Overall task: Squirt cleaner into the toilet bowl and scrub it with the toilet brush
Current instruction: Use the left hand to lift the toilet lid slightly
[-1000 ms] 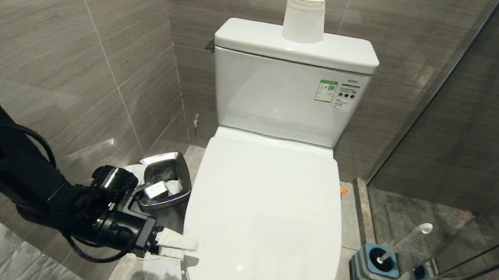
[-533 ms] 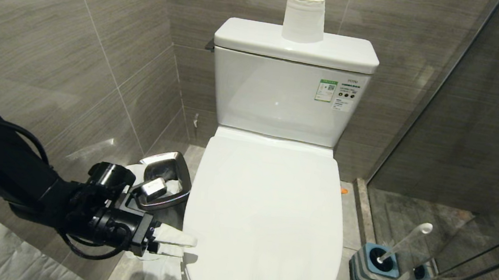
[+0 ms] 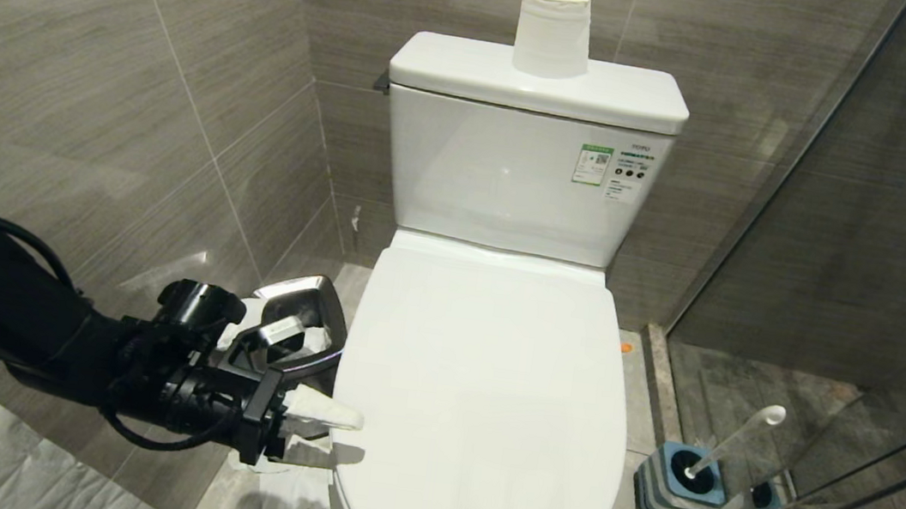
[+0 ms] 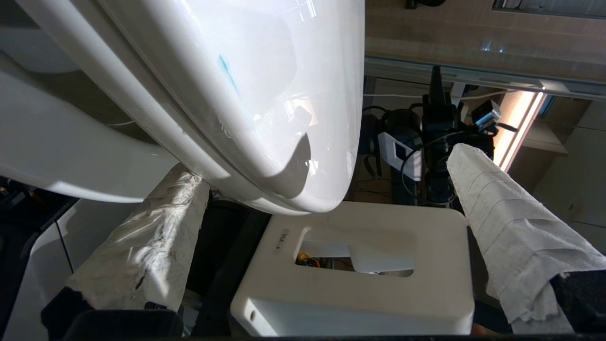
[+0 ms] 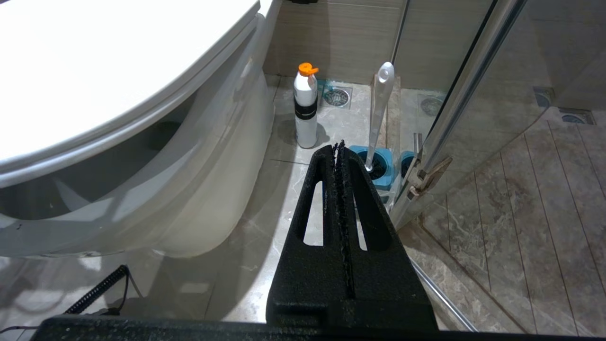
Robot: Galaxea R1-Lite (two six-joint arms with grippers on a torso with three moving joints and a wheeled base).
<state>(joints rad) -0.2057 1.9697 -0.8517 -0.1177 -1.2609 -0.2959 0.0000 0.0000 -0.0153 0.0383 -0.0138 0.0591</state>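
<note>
The white toilet's lid (image 3: 487, 397) is partly raised, so the inside of the toilet bowl (image 5: 203, 189) shows through the gap. My left gripper (image 3: 340, 438) is open at the lid's front left edge, its paper-wrapped fingers (image 4: 511, 227) one above and one below the rim. In the left wrist view the lid's edge lies inside the left gripper (image 4: 326, 163), resting on the lower finger. A small teal-blue streak, seemingly cleaner (image 4: 227, 78), marks the lid. The toilet brush (image 3: 733, 440) stands in its blue-topped holder (image 3: 680, 481) on the floor to the right. My right gripper (image 5: 337, 147) hangs shut, low beside the toilet.
A steel waste bin (image 3: 297, 330) stands just behind my left gripper against the tiled wall. A paper roll (image 3: 553, 32) sits on the tank. A white bottle with an orange cap (image 5: 305, 106) stands on the floor near the brush (image 5: 378, 113). The glass shower door (image 3: 851, 251) closes off the right.
My left wrist has turned slightly, and the two wrapped fingers still stand one over the other. The gripper has risen slightly against the lid's edge. The lid has risen slightly.
</note>
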